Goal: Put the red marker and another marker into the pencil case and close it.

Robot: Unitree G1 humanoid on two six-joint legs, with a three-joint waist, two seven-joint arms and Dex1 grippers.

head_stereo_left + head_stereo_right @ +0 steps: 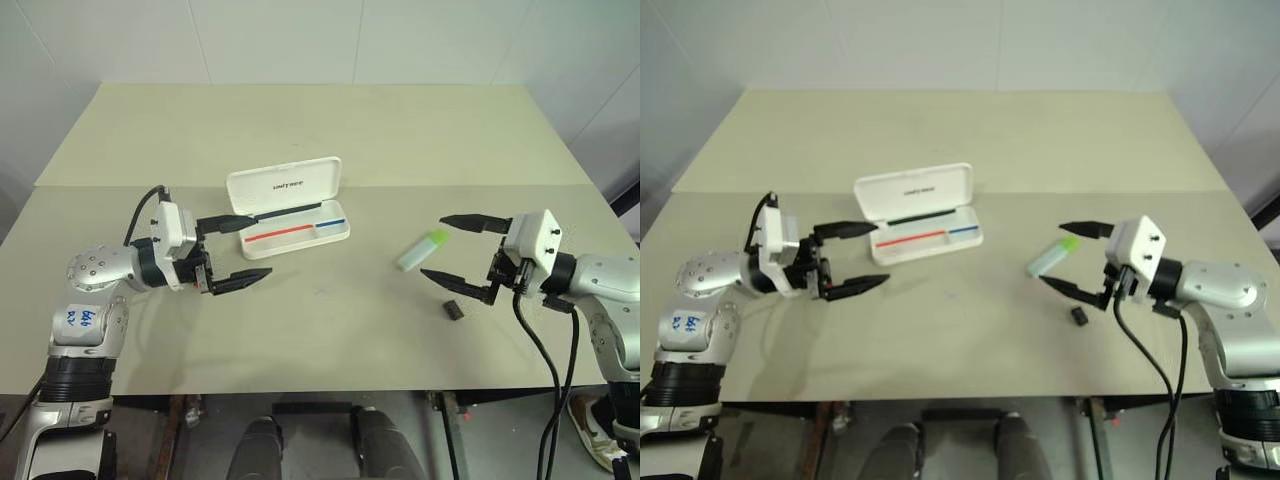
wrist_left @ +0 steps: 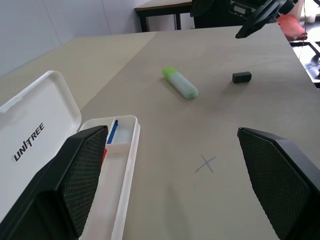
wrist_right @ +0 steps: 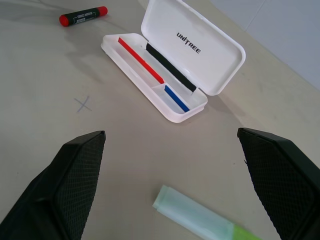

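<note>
The white pencil case [image 1: 285,186] lies open at mid-table, its lid raised behind a tray with a red-and-blue stripe. The pale marker with a green cap [image 1: 422,250] lies flat to the right of it. In the right wrist view the red marker [image 3: 82,16], black-barrelled with a red cap, lies on the table beyond the case [image 3: 192,45]. My left gripper [image 1: 260,245] hovers open just left of the tray, with nothing between its fingers. My right gripper [image 1: 433,246] is open too, its fingers spread either side of the green-capped marker's near end and above it.
A small black block [image 1: 453,310] lies near the right gripper's lower finger. A faint pencilled X [image 2: 205,163] marks the table in front of the case. The beige table [image 1: 330,130] stretches back to a white wall, with a seam across its middle.
</note>
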